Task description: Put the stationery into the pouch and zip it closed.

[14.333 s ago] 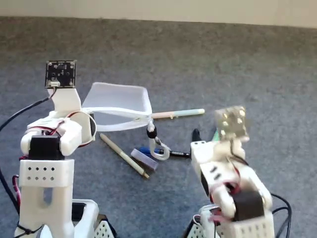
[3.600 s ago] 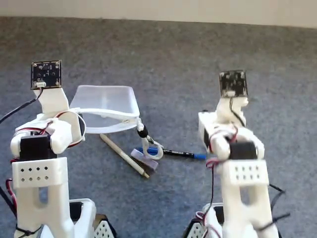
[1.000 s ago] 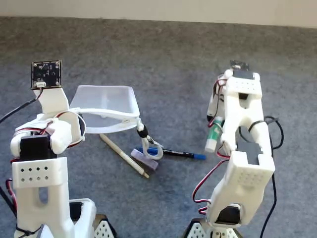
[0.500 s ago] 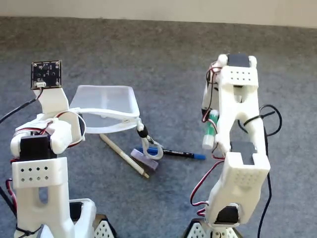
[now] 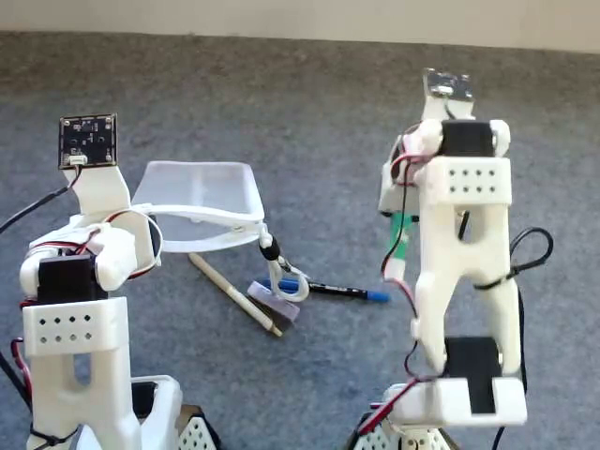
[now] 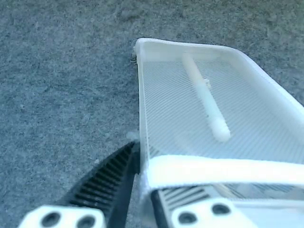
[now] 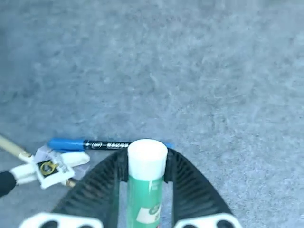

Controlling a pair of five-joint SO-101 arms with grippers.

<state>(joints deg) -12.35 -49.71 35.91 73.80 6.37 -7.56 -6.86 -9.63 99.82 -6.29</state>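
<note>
Grey carpet (image 5: pixel 309 112) for a table; clock read from above, 12 away from the arm bases.

Left arm (image 5: pixel 80 281) stands at 8 o'clock. Left claw (image 6: pixel 142 166) is narrow, pinched on the near rim of the pouch (image 5: pixel 202 197). The pouch is translucent white, mouth open, and sits at 10 o'clock from the carpet's middle. A white pen (image 6: pixel 205 102) lies inside it.

A zip cord (image 5: pixel 281 272) with a black bead and a white loop trails from the pouch's corner toward 5 o'clock.

A beige pencil (image 5: pixel 234 295) lies flat just below the pouch, running 10 to 4 o'clock. A purple eraser (image 5: pixel 274 302) sits just beside its lower end. A marker (image 5: pixel 333 292), black with blue ends, lies flat at 3 o'clock from the eraser.

Right arm (image 5: pixel 464 234) rises at 4 o'clock. Right claw (image 7: pixel 146 159) is clamped on a glue stick (image 7: pixel 145 190), green with a white cap, held off the carpet at 12 o'clock from the marker's end, cap pointing down.
</note>
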